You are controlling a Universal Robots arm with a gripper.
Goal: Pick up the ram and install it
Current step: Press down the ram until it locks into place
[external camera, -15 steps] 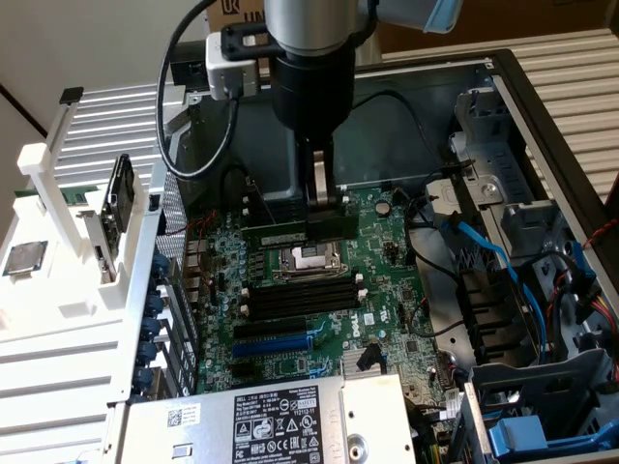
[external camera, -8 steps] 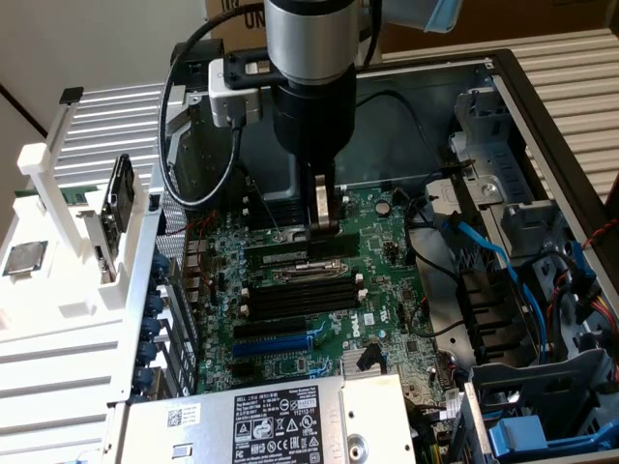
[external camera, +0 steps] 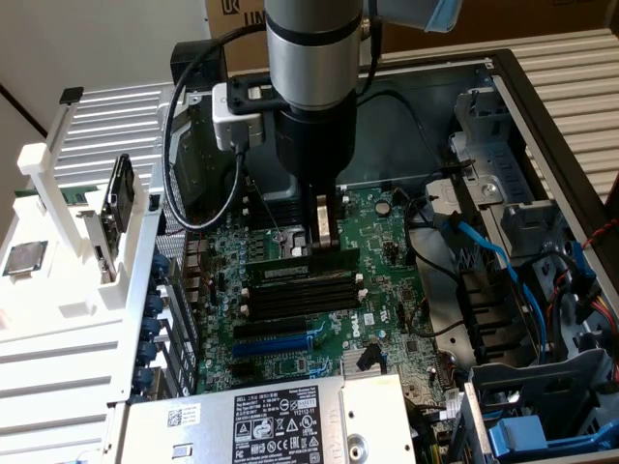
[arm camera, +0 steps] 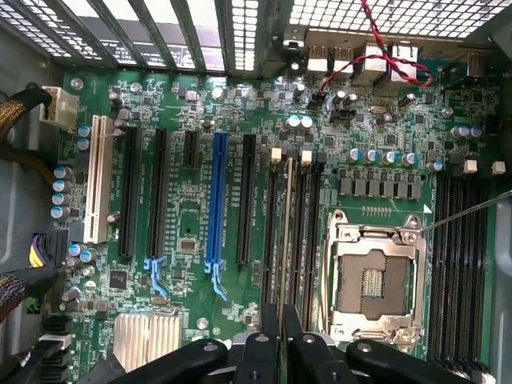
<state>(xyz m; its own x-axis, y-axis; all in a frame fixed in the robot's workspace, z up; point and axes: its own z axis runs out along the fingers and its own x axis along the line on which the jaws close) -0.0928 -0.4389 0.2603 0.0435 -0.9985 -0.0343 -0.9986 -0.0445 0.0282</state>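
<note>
Case: lies on its side with the panel off, so the board faces up and the arm can come at it from above.
Board: flat in the case floor; the exterior view puts its memory slots in the middle, right under the arm.
Arm: stands vertical over the slots, which suits a straight push down rather than a sideways one.
Gripper: lowered to the top row of the slots and grips the ram near its middle, probably so pressure spreads evenly to both ends.
Slots: three black ones lie bare just beside the ram on the side nearer the camera.
Ram: on edge, lined up along the outermost slot; the wrist view shows its thin edge running between neighbouring slots. Whether it is fully seated I cannot tell.
Fingers: drawn close together, pinching the ram's two flat faces.
</note>
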